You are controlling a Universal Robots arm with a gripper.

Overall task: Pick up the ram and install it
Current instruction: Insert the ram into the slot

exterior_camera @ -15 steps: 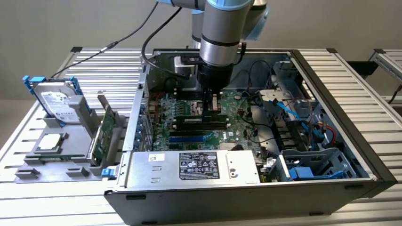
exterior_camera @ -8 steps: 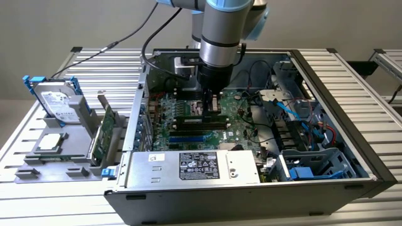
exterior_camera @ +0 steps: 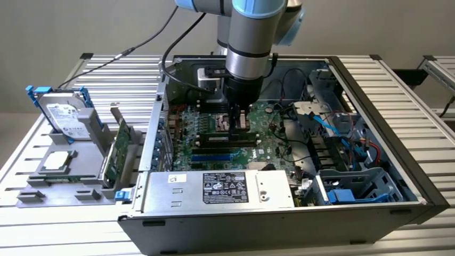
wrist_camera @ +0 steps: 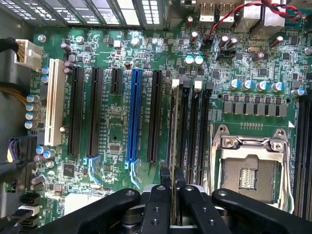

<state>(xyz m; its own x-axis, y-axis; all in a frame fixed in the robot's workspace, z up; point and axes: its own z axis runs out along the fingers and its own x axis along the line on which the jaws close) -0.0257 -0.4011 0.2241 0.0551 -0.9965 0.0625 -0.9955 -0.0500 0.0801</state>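
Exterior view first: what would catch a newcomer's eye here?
The arm reaches down into the open computer case, its fingers pinching the ram edge-on at the motherboard's memory slots. At the exterior view's left, a hard drive stands on edge in a grey holder.

exterior view: off-arm, high, angled down into the open computer case (exterior_camera: 398,154), mid distance
wrist view: on the wrist, close, straight down past gripper (wrist_camera: 172,176) onto motherboard (wrist_camera: 117,126)
shared: motherboard patch around gripper and the ram (wrist_camera: 174,136)
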